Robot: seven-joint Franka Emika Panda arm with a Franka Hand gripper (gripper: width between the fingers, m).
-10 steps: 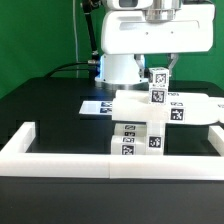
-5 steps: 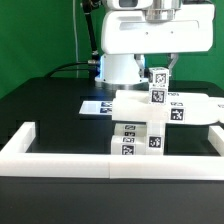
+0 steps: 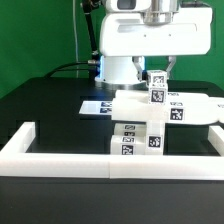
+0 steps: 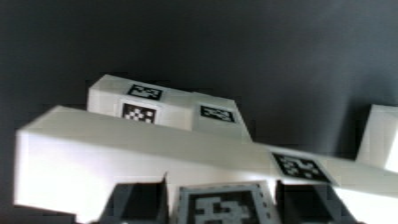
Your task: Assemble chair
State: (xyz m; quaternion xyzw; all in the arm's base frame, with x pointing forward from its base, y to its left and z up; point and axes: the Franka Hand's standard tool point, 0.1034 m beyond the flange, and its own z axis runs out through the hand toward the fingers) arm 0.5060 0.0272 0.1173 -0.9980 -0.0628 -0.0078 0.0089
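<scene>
So the chair (image 3: 150,118) is sitting half built near the front of the black table (image 3: 45,110), pushed right up against the long white rail (image 3: 60,160) that borders the workspace. It's all matte white plastic, very blocky: a flat slab lying across the top, square posts underneath it, every face stamped with little black-and-white square tags. Edges look crisp and boxy, apart from some rounded ends at the right.

One square post (image 3: 157,83) stands upright on top of the slab, and the gripper (image 3: 158,68) comes straight down on it from above. The fingers are clenched around that post; in the wrist view you can see the dark pads (image 4: 135,203) hugging the tagged end of the post (image 4: 219,205) on both sides.

Behind the chair, toward the exterior view's left, the marker board (image 3: 97,106) lies flat on the table, thin and white with tags printed on it. The tabletop is a smooth, dull black, and the backdrop is green.
</scene>
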